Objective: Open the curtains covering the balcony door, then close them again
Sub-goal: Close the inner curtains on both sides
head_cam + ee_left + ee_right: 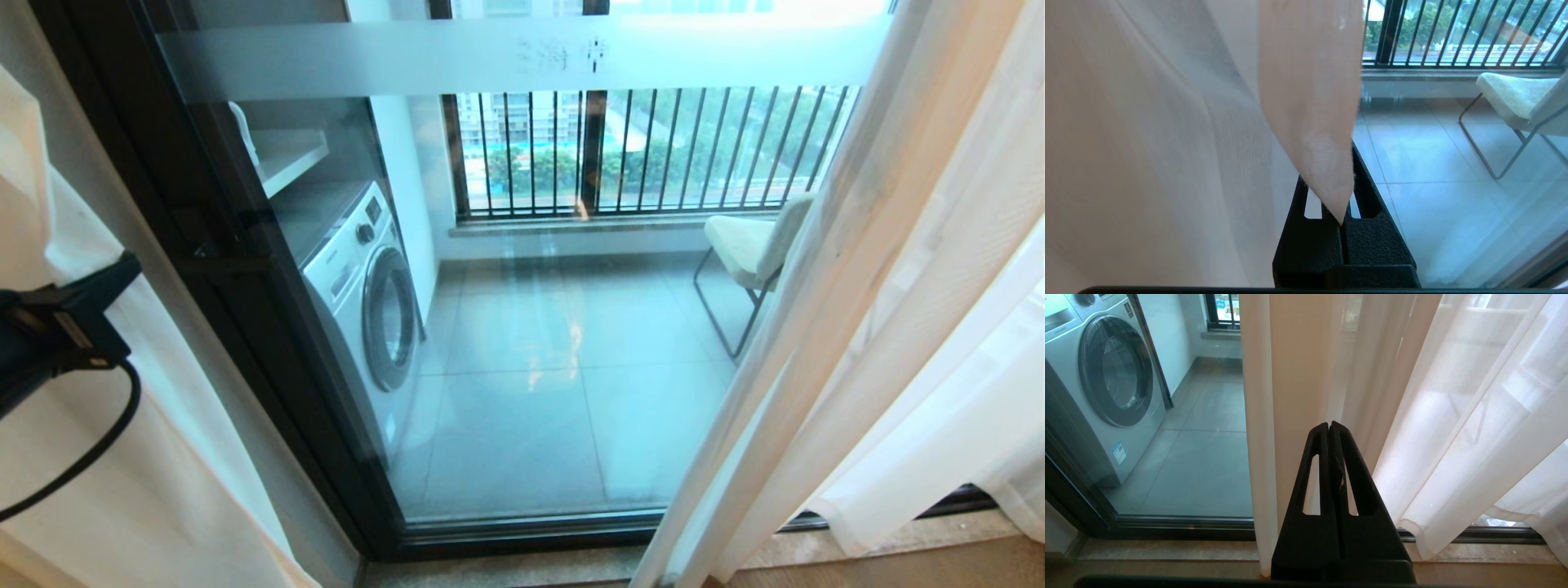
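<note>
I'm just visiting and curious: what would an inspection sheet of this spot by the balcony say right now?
Surface: stone sill under the door, bare where seen.
Job's things: curtains parted to both sides; balcony door glass uncovered in the middle.
Clutter: nothing seen.
Grippers: left gripper shut on a fold of curtain at the left side; right gripper shut, empty, before the right-hand curtain.
Cables: black cable loops from the left arm.
Surroundings: washing machine, chair, barred railing beyond the glass.

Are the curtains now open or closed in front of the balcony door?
Open. The curtains hang gathered at both sides, and the balcony door glass is uncovered, showing the washing machine and chair.
</note>
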